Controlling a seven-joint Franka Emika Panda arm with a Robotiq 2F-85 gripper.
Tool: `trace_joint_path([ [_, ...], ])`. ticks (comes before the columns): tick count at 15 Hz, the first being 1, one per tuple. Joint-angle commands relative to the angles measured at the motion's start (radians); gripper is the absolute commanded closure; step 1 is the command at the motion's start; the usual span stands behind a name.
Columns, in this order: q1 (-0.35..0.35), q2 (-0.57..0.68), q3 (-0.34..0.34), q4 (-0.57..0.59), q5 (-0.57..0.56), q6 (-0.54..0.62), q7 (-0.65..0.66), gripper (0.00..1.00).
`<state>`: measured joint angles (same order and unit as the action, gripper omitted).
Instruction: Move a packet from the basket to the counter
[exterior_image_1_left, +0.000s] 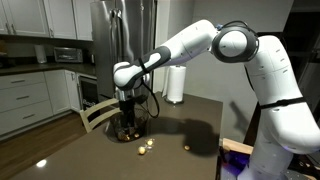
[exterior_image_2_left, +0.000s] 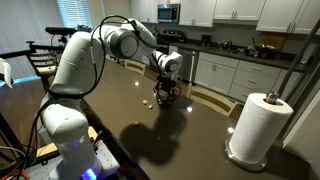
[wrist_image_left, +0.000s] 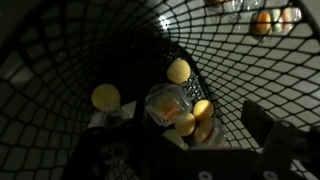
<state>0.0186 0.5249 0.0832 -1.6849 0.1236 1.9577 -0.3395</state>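
The small dark wire-mesh basket (exterior_image_1_left: 128, 128) stands on the dark brown counter (exterior_image_1_left: 190, 118), and shows in both exterior views (exterior_image_2_left: 165, 95). My gripper (exterior_image_1_left: 127, 113) reaches down into it from above (exterior_image_2_left: 166, 83). In the wrist view the mesh wall (wrist_image_left: 120, 40) surrounds several small packets: round yellow ones (wrist_image_left: 178, 70) (wrist_image_left: 105, 96) and a clear-lidded cup (wrist_image_left: 166, 103). My gripper (wrist_image_left: 185, 135) is open, with its fingers on either side of the packets (wrist_image_left: 200, 112) at the basket's bottom. I cannot tell whether the fingers touch them.
Loose packets lie on the counter near the basket (exterior_image_1_left: 145, 148) (exterior_image_1_left: 185, 148) (exterior_image_2_left: 147, 100), and show through the mesh in the wrist view (wrist_image_left: 262, 20). A paper towel roll (exterior_image_2_left: 258, 125) stands on the counter (exterior_image_1_left: 175, 85). A chair back (exterior_image_1_left: 100, 113) is at the counter's edge.
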Motion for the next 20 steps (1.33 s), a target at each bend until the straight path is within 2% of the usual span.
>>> trace_joint_path([
  [1, 0.006, 0.033, -0.003, 0.037, -0.034, -0.012, 0.043, 0.19],
  [5, 0.013, 0.052, -0.008, 0.047, -0.066, -0.024, 0.082, 0.5],
  [10, 0.02, 0.049, -0.009, 0.051, -0.088, -0.035, 0.114, 0.82],
  [11, 0.022, 0.044, -0.01, 0.049, -0.09, -0.04, 0.118, 0.86],
  [14, 0.03, 0.012, -0.011, 0.045, -0.098, -0.084, 0.14, 0.91],
  [20, 0.062, -0.118, -0.011, 0.017, -0.155, -0.149, 0.196, 0.89],
])
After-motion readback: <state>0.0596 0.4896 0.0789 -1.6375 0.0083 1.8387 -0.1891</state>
